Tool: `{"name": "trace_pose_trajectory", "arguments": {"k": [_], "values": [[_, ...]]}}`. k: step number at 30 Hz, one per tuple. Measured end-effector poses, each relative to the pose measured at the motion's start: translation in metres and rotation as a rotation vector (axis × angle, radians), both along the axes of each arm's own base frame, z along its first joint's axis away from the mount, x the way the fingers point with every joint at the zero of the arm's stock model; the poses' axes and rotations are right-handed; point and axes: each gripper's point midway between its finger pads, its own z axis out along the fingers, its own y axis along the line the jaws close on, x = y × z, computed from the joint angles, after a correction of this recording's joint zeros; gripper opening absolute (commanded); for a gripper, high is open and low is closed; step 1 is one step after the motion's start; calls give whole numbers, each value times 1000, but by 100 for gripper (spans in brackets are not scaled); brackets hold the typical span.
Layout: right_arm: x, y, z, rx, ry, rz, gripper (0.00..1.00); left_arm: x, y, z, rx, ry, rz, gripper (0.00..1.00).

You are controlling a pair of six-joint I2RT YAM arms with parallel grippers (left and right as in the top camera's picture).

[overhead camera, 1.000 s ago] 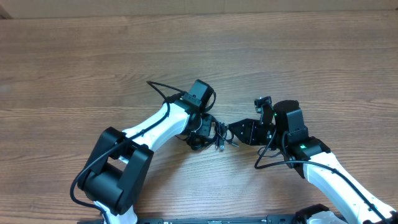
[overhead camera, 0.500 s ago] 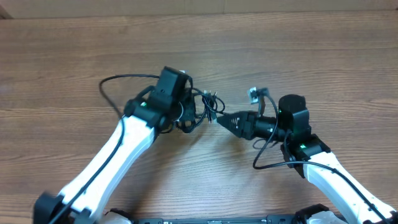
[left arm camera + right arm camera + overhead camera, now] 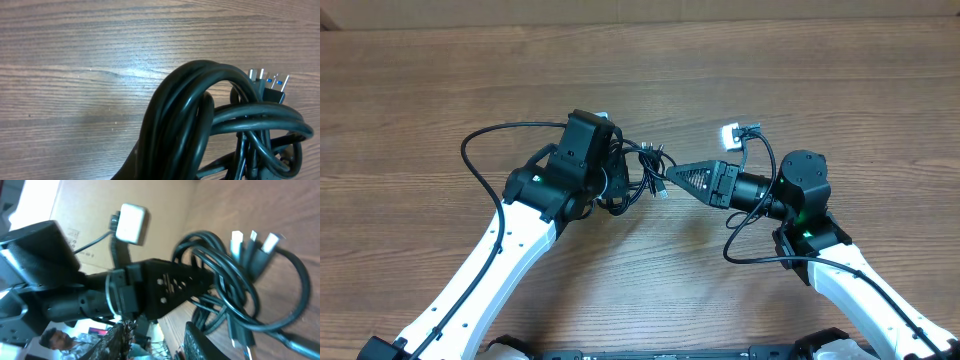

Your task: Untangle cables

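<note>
**Both Claws Meeting at the Cable Knot**

I am holding the cables (image 3: 645,168) in my left claw (image 3: 618,180), which is clenched down on the bunch. In my left wrist view the black loops are filling the lower right of the picture and hiding my own fingers. Silver plugs (image 3: 280,82) with blue inside are sticking up behind the top of the loops on the right.

The bunch is sitting near the middle of the table (image 3: 770,70), between my two claws and just to the right of the left one. Whether it is touching the wood or hanging above it, I cannot tell.

My right claw (image 3: 672,175) is pointing left, with its tip reaching into the right side of the bunch. In my right wrist view my left claw (image 3: 170,287) is lying against the loops and my two right fingers are showing at the bottom edge. The two are standing apart, with no strands running between them. They are not pinching any strands. Three plug ends (image 3: 270,242) are fanning out beyond the loops in that view.

A small white block (image 3: 728,133) is riding above my right wrist on its own cord. A thick black arm cord (image 3: 485,129) is arching out to the left of my left arm.
</note>
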Motion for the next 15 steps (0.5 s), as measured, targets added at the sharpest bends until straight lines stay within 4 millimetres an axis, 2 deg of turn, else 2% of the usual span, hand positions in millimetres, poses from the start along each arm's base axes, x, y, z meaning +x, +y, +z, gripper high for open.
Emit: {"name": "trace_pose_trajectory", "arguments": {"k": [4,7,12,15], "values": [[-1,-2,-9,-21,39,-3,43,0,0,0,-11,5,19,4],[5,-11,-24,-54,96,-45,48,-1,2,4,-15,1,30,4],[19,-33,-35,-84,131,-129,50,0,13,21,-35,-43,61,4],[22,-37,-36,-88,123,-144,50,0,16,30,-47,-72,67,4]]}}
